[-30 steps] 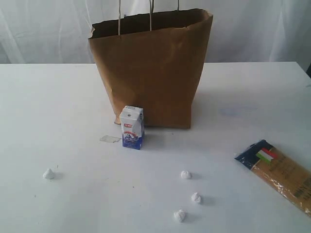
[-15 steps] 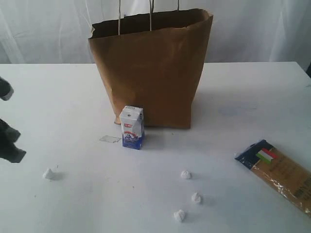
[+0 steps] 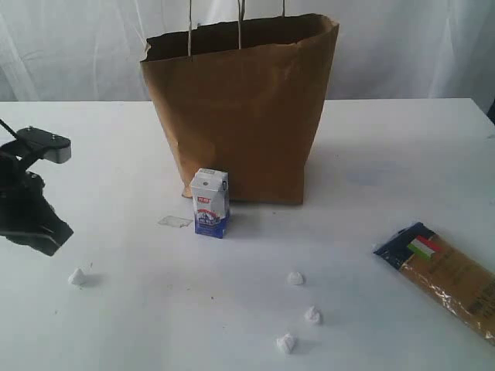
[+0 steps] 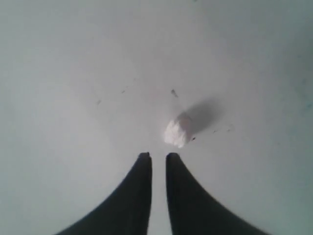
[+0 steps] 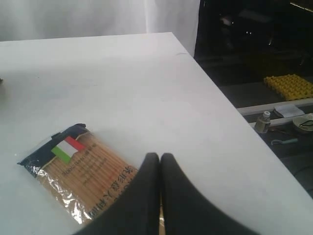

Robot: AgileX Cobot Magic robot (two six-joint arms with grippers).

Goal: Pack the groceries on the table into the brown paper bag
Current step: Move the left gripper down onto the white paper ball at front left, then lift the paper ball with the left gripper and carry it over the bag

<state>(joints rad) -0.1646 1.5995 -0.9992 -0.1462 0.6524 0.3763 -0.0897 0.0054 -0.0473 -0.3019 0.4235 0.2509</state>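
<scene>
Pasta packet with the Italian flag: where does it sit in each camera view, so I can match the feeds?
Exterior view: the pasta packet lies at the lower right, cut off by the right edge.
Left wrist view: not in it.
Right wrist view: in the lower left of the picture.
Shared landmark: its flag label on the dark end; the white tabletop appears in all three.

White curtain (image 3: 69, 46) spans the whole back behind the table (image 3: 387, 147), with soft vertical folds. Tabletop is plain matte white, with a few dark specks in the left wrist view. Light is even and diffuse, shadows on the top faint. In the right wrist view, the room past the table's edge goes dark (image 5: 244, 44). Lower down there: a yellow grid tray (image 5: 289, 85), a pale rail (image 5: 281, 104), and a small bottle (image 5: 264, 121) beside it. Floor not visible.
</scene>
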